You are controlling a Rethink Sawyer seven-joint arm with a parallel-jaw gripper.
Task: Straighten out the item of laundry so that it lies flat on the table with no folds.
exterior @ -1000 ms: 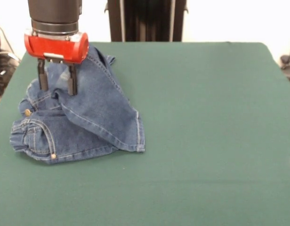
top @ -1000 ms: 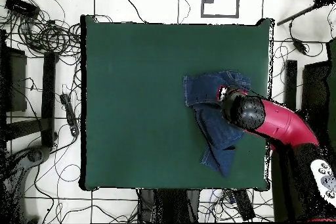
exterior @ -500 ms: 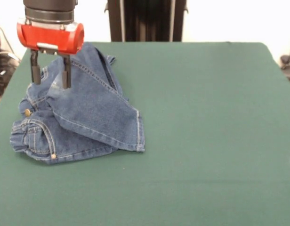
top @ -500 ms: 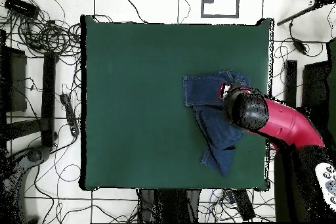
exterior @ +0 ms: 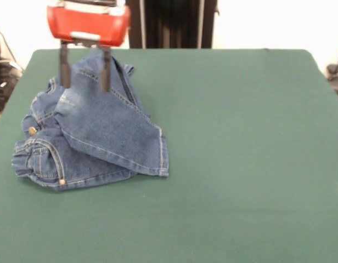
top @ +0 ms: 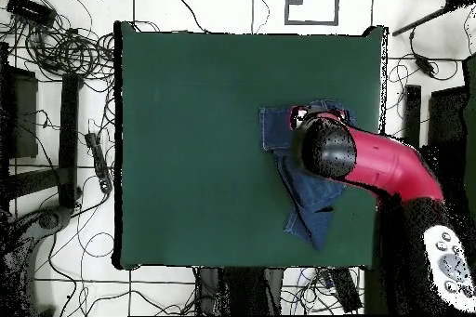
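Observation:
The item of laundry (exterior: 97,137) is a small pair of dark blue denim jeans, crumpled at the table's (exterior: 240,137) left side. One leg is folded over the waist part, and orange stitching and metal rivets show. My red gripper (exterior: 84,87) hangs open well above the near part of the heap, with nothing between its two dark fingers (exterior: 105,71). In the overhead view the red arm (top: 372,160) covers the middle of the jeans (top: 305,206), which lie near the right edge of the table (top: 186,146).
The jeans lie close to one side edge of the green top. A black stand (exterior: 172,24) rises behind the table's far edge. Cables (top: 56,44) and dark equipment lie on the floor around the table.
The gripper has lifted out of the denim and shifted right in the front view, staying open. The folded leg has settled slightly; the heap lies where it was.

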